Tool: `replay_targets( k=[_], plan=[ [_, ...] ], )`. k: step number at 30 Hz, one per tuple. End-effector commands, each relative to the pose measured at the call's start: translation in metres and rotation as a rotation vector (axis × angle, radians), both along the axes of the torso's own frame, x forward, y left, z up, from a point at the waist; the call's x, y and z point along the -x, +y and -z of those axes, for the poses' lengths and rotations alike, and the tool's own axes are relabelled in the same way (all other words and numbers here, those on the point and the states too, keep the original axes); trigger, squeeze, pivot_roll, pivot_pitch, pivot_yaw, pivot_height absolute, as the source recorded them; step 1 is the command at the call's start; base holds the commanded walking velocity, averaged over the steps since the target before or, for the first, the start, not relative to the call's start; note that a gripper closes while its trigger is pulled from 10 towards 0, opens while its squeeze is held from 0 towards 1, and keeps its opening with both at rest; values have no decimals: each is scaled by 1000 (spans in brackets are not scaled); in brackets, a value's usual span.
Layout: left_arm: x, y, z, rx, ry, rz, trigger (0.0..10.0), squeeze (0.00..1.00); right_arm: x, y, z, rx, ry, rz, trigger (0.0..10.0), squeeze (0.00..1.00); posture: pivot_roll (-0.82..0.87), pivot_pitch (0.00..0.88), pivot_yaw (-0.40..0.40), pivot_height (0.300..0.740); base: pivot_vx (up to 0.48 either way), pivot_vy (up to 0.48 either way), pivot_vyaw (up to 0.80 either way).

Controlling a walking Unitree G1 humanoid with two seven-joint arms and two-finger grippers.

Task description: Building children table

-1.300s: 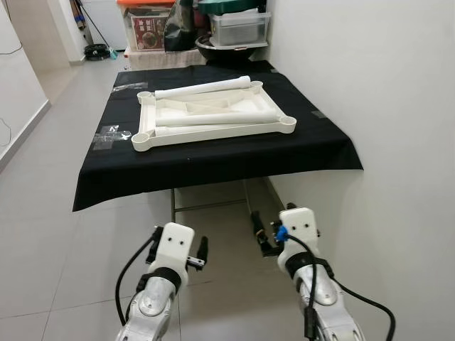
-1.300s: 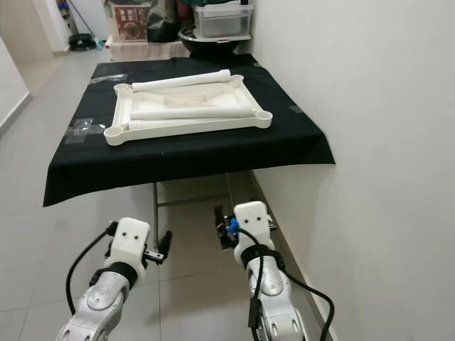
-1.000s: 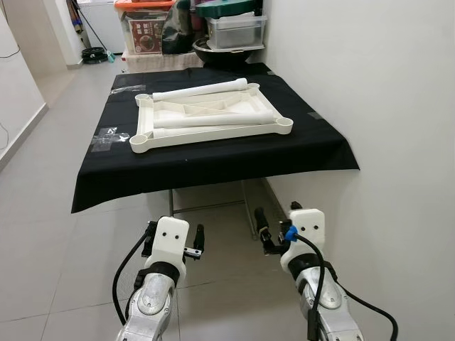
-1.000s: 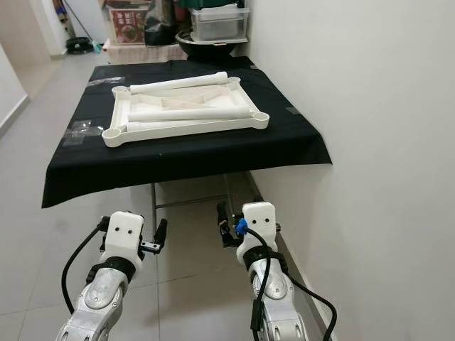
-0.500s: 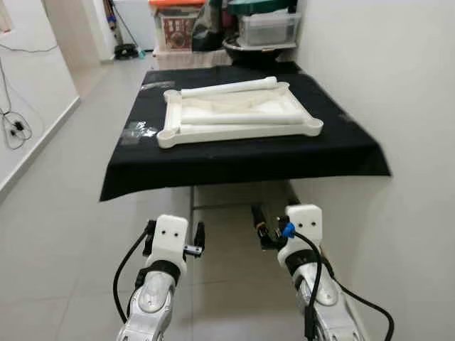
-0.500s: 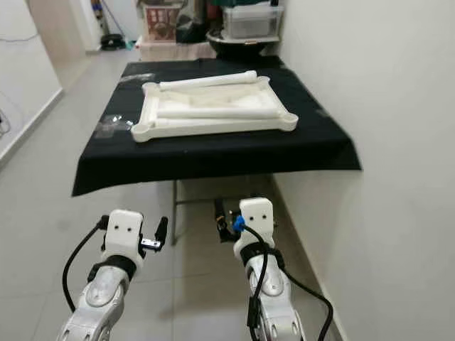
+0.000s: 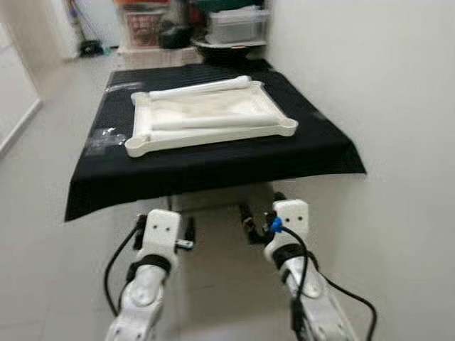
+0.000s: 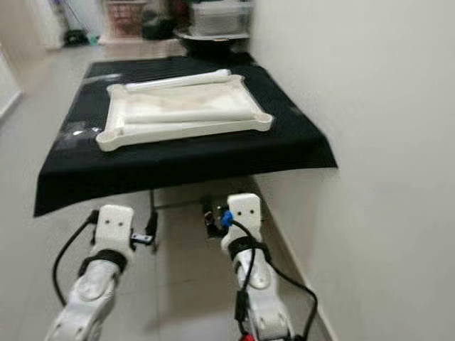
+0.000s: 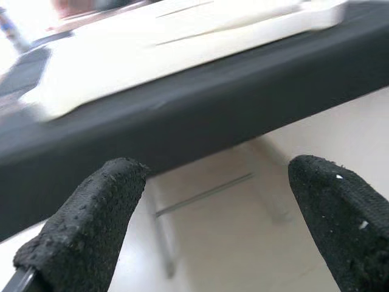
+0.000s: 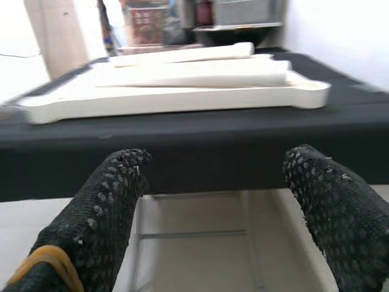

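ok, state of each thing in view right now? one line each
left claw: open, empty, low before the table
right claw: open, empty, low before the table
cream plastic tabletop: flat on the black cloth, unassembled
white tube legs: lying loose on the tabletop
black cloth: draped over the table

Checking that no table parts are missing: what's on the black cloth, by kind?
Tabletop frame: 1
Leg tubes: at least 3, one at the far edge, two side by side along the near edge
Total: at least 4; further parts inside the frame are too blurred to tell.

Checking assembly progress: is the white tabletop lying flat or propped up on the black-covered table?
Lying flat. The white tabletop rests level on the black cloth, with at least three loose white legs lying across it.
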State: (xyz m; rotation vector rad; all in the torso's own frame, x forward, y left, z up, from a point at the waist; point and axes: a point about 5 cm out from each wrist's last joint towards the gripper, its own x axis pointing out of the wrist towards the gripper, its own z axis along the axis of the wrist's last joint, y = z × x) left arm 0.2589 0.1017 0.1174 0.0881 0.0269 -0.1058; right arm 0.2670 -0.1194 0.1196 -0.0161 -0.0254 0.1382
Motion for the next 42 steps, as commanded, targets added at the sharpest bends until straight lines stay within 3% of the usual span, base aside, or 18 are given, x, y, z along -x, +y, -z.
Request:
replay_targets(
  k=[1, 20, 31, 35, 37, 42],
  plan=[
    [1, 3, 3, -15, 10, -3, 10000, 0, -1, 4, 1, -17, 7, -8, 10000, 0, 10, 0, -17, 740, 289, 0, 0],
    [-2, 1, 2, -26, 3, 13, 10000, 0, -6, 4, -2, -26, -17, -16, 10000, 0, 13, 0, -16, 740, 295, 0, 0],
    [-3, -1, 2, -24, 1, 16, 10000, 0, -15, -7, -12, -2, -62, 8, 10000, 0, 15, 0, -18, 740, 312, 0, 0],
    [-2, 0, 2, -26, -2, 16, 10000, 0, -27, -16, -27, 11, -102, 12, 10000, 0, 14, 0, -15, 740, 316, 0, 0],
    [-3, 0, 2, -25, -2, 18, 10000, 0, -48, -21, -47, 101, -139, -22, 10000, 0, 12, 0, -19, 740, 317, 0, 0],
    [-3, 0, 2, -27, -4, 15, 10000, 0, -62, -21, -61, 153, -161, -56, 10000, 0, 15, 0, -21, 740, 315, 0, 0]
  ],
)
